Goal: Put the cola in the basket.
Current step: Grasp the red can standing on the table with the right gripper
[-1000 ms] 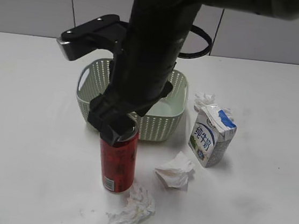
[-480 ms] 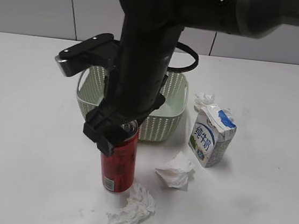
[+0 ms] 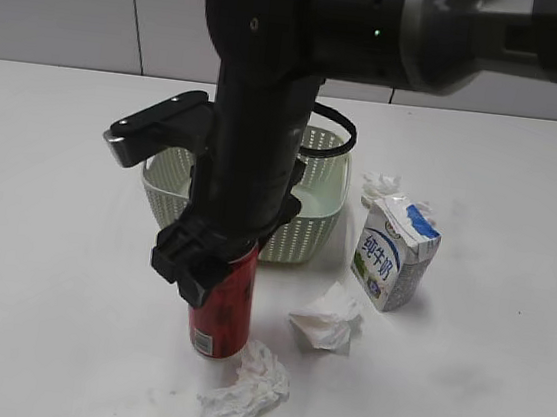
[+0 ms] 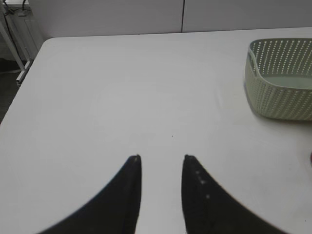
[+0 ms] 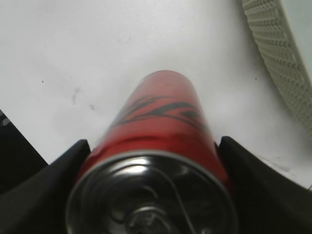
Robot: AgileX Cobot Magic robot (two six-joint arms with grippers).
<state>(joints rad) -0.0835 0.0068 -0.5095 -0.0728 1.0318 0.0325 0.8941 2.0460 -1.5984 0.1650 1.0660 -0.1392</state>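
The cola (image 3: 221, 313) is a tall red can standing upright on the white table, in front of the pale green basket (image 3: 321, 208). My right gripper (image 3: 202, 265) has come down over the can's top, with one finger on each side of it. In the right wrist view the silver top and red body of the cola (image 5: 161, 122) fill the space between the two black fingers (image 5: 152, 146), which sit close against its sides. The basket's rim shows at the top right (image 5: 278, 63). My left gripper (image 4: 161, 158) is open and empty over bare table, with the basket (image 4: 280, 83) to its far right.
A white-and-blue milk carton (image 3: 394, 252) stands to the right of the basket. Crumpled tissues (image 3: 326, 320) lie in front of the can (image 3: 243, 391), between the can and the carton, and behind the carton (image 3: 381, 188). The right arm hides part of the basket.
My right gripper has moved down over the can's top, so its fingers now reach lower along the can's sides. The can has stayed standing in place.
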